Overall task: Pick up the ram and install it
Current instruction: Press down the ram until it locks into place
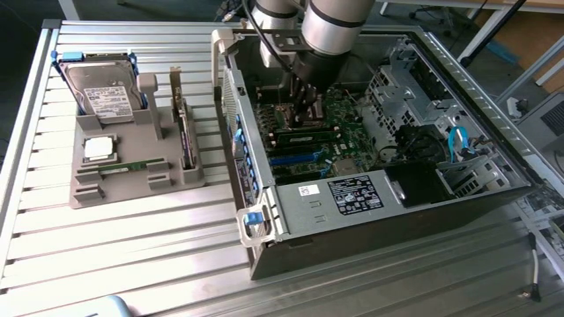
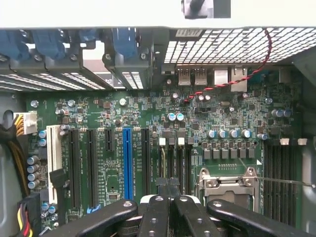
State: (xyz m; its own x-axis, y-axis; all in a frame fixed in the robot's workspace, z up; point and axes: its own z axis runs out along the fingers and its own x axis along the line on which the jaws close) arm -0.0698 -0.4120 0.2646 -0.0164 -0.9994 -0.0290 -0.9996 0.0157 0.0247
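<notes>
Exterior view first: the ram (image 1: 131, 166) stands on its long edge in a slot of the grey holder (image 1: 132, 193) on the worktop (image 1: 132, 264), just beside the square processor (image 1: 99, 148) and near the hard drive (image 1: 102, 92). It is well apart from the tool (image 1: 305, 119), which hangs inside the open computer case (image 1: 264, 221), low over the board. A second, similar green stick (image 1: 306, 140) sits in the board just beneath the tool; whether the two touch cannot be made out.

The ram looks light, thin and stiff, and probably fragile. Its chips and contact edge are best left alone, so the sound grip is across its two flat faces near the middle of the long upper edge, where the holder leaves it exposed.

Wrist view next: the black fingers (image 2: 155, 212) are drawn together with no real gap between them. They seem to have hold of nothing, though the tips are partly hidden. Past them lie the motherboard (image 2: 148, 116), the narrow memory slots (image 2: 175, 160) with white latches, and the processor socket (image 2: 224, 185) just beside those slots.

This camera gives the slots and the tool's closure in detail, which the outside camera blurs. The outside camera alone places the ram, the holder and the arm's reach into the case.
</notes>
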